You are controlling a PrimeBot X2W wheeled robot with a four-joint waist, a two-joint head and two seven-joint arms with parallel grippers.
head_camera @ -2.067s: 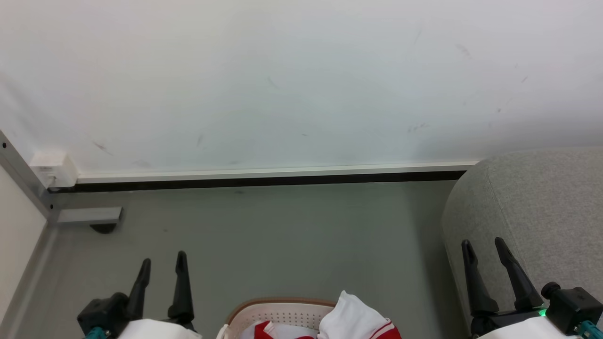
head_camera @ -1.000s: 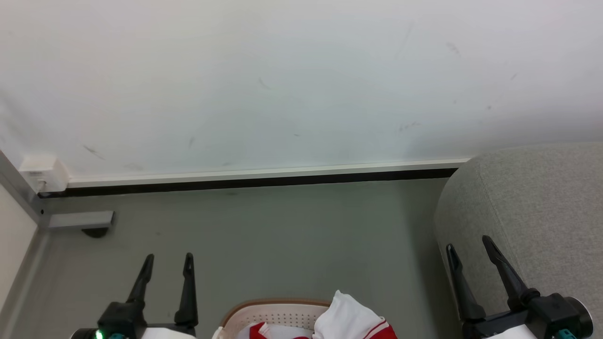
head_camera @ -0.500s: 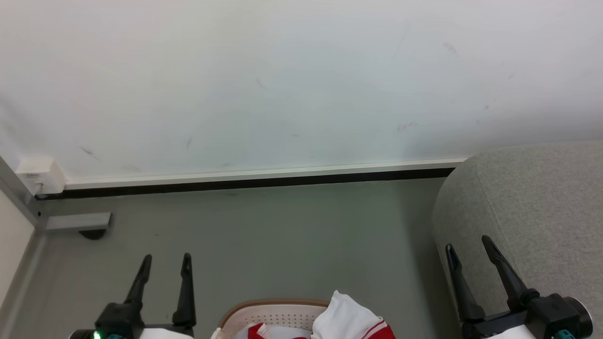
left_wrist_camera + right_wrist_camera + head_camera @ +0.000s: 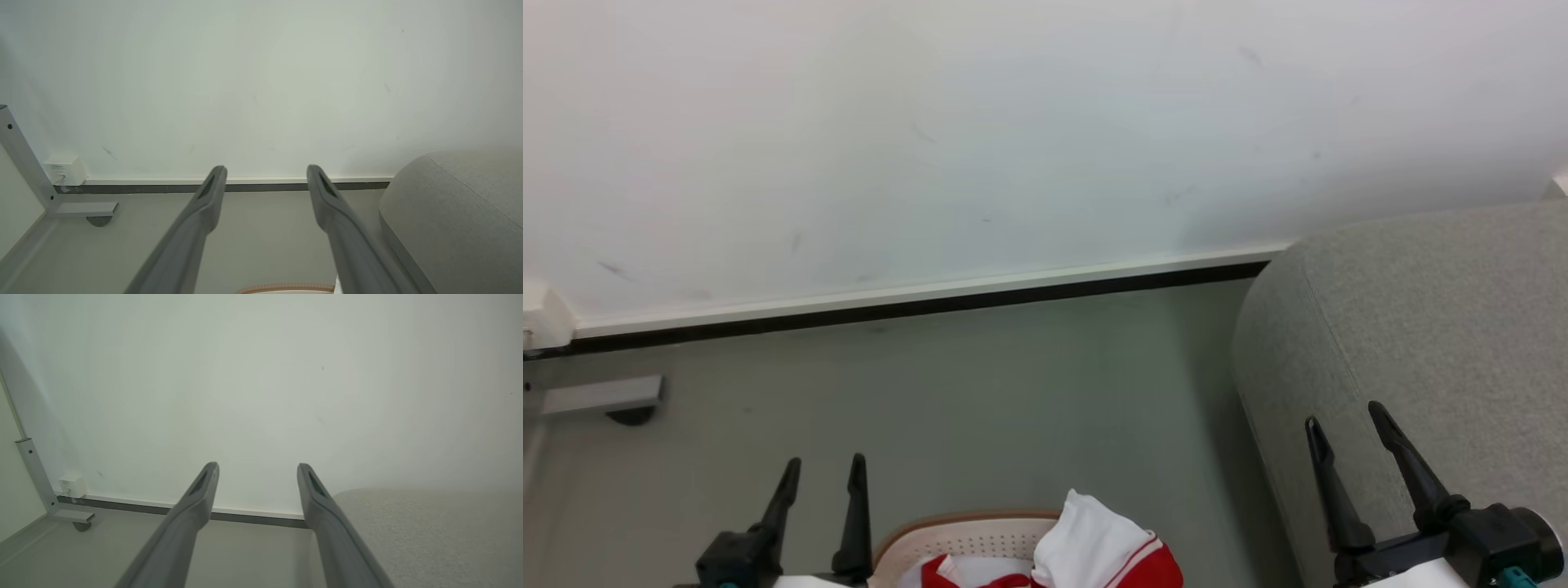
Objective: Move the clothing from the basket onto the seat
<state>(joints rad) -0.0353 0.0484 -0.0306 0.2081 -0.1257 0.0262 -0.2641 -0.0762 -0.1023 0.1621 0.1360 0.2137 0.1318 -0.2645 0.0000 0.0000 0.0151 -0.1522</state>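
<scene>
Soft red-and-white sports clothing [image 4: 1094, 543] lies heaped in the rounded cream plastic basket [image 4: 956, 535] beside the large grey fabric seat [image 4: 1421, 327]. The left arm's 2 dark fingers [image 4: 856, 510] and the right arm's 2 dark fingers [image 4: 1409, 467] hang spread, empty, apparently poised to reach.

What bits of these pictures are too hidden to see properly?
Head view: the basket is cut off by the bottom edge, so most of it is missing.
Head view: the clothing is cut off too; how many pieces, I cannot tell.
Head view: the seat runs past the right edge.
</scene>
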